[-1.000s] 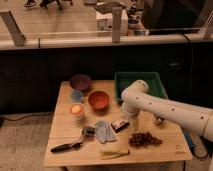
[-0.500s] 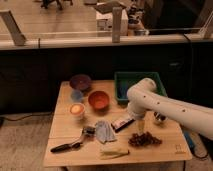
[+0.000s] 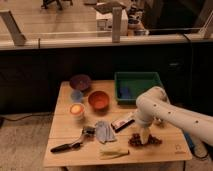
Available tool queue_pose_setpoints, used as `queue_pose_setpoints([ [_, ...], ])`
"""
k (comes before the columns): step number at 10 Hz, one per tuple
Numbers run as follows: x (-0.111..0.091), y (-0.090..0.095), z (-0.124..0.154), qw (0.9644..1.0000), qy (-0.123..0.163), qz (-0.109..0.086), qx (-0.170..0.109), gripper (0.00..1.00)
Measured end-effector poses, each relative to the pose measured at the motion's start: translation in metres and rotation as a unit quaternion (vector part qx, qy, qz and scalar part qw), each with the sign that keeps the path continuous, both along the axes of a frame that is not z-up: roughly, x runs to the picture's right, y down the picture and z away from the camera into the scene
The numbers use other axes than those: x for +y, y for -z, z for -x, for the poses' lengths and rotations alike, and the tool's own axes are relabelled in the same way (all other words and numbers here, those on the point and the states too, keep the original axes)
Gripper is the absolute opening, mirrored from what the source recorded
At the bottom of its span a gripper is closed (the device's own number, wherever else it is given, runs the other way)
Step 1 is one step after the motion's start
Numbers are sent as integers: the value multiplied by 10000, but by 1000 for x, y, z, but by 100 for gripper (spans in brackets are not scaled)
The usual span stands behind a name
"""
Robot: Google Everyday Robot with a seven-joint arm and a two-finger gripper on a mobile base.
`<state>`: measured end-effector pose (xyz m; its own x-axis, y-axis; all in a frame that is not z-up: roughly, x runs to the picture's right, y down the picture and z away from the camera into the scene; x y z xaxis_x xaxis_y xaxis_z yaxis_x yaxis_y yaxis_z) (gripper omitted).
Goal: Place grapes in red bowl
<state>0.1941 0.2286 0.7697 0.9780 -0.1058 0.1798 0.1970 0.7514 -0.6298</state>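
Note:
The grapes (image 3: 148, 141) are a dark reddish-purple bunch lying on the wooden table (image 3: 65, 125) near its front right. My gripper (image 3: 144, 136) hangs from the white arm (image 3: 170, 114) and points down onto the middle of the bunch, hiding some berries. The red bowl (image 3: 98, 100) stands in the middle of the table, to the left of the gripper and farther back, with nothing visible in it.
A dark purple bowl (image 3: 80, 81) and a small blue bowl (image 3: 76, 95) stand at the back left, with an orange cup (image 3: 76, 110) in front of them. A green bin (image 3: 137, 86) is at the back right. A blue-grey cloth (image 3: 103, 131), a snack bar (image 3: 122, 122), a black-handled brush (image 3: 67, 145) and a yellowish item (image 3: 114, 152) lie near the front.
The arm has swung right, bringing the gripper from above the snack bar area to above the grapes. The grapes and bowls have not moved.

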Motion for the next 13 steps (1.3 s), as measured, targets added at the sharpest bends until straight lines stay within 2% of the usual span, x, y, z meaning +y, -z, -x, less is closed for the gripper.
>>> queue_pose_setpoints([
  [4,32,-25,-11,9993,-307,190,112,80],
  [6,40,-33,-11,9989,-346,285,130,73],
  [8,45,-37,-12,9988,-326,347,149,53],
  [10,45,-37,-11,9988,-314,356,155,37],
  [13,41,-34,-10,9988,-294,363,141,4],
])
